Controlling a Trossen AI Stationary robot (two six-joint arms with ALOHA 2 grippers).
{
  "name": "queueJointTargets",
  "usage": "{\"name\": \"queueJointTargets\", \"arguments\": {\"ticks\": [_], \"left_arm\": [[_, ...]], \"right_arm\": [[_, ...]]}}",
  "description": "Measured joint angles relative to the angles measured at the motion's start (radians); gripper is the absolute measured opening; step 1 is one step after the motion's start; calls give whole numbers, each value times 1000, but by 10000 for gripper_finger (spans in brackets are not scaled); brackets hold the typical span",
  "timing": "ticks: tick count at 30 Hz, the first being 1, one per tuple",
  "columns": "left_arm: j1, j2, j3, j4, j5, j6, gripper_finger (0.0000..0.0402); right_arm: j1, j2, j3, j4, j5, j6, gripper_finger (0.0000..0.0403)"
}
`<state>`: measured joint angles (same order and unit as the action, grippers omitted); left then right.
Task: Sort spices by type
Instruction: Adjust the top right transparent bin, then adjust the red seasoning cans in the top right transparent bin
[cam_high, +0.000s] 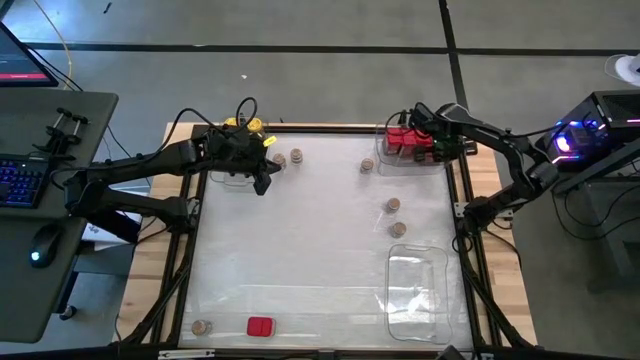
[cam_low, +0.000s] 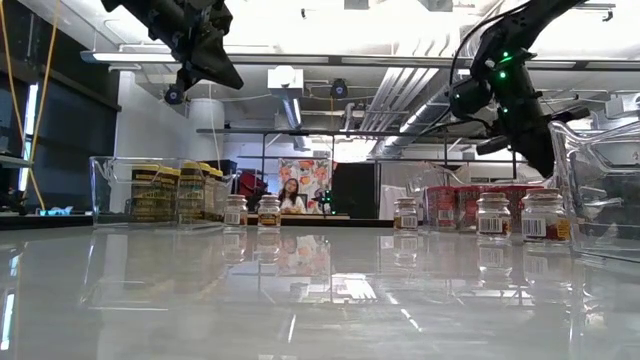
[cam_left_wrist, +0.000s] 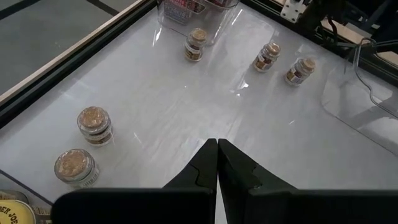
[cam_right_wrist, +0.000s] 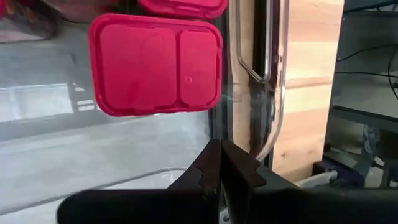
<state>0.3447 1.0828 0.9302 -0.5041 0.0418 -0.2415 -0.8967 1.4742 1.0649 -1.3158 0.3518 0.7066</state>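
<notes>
Both tools are closed on nothing: the left tool (cam_high: 262, 183) hangs beside the yellow-jar tray (cam_high: 232, 178), the right tool (cam_high: 437, 150) over the red-box tray (cam_high: 400, 166). This looks like a pause between placements. Brown jars (cam_high: 393, 205) stand loose mid-desk and one red box (cam_high: 260, 326) lies near the front edge, so next a tool must open and descend on one.

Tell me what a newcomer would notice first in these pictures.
Probably the bright red boxes packed in a clear tray at the table's far right corner, with the right pincer poised over them, fingers shut. Across the far edge, the left pincer, also shut, hangs by the tray of yellow-lidded jars. Brown-lidded jars dot the open white table, and one lone red box sits near the front edge.
</notes>
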Motion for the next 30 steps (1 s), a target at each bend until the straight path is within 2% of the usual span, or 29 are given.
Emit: {"name": "queueJointTargets", "arguments": {"ticks": [7,11,21,25,27,30], "left_arm": [[0,0,0,0,0,0,0],[0,0,0,0,0,0,0],[-1,0,0,-3,41,0,0],[-1,0,0,-15,43,0,0],[-1,0,0,-16,43,0,0],[-1,0,0,-16,42,6,0]], "right_arm": [[2,0,0,-24,-40,-7,0],[18,0,0,-45,-97,-7,0],[117,-19,0,-49,-188,42,0],[142,-50,0,-63,-191,77,0],[144,-73,0,-36,-160,102,0],[118,-101,0,102,-117,135,0]]}}
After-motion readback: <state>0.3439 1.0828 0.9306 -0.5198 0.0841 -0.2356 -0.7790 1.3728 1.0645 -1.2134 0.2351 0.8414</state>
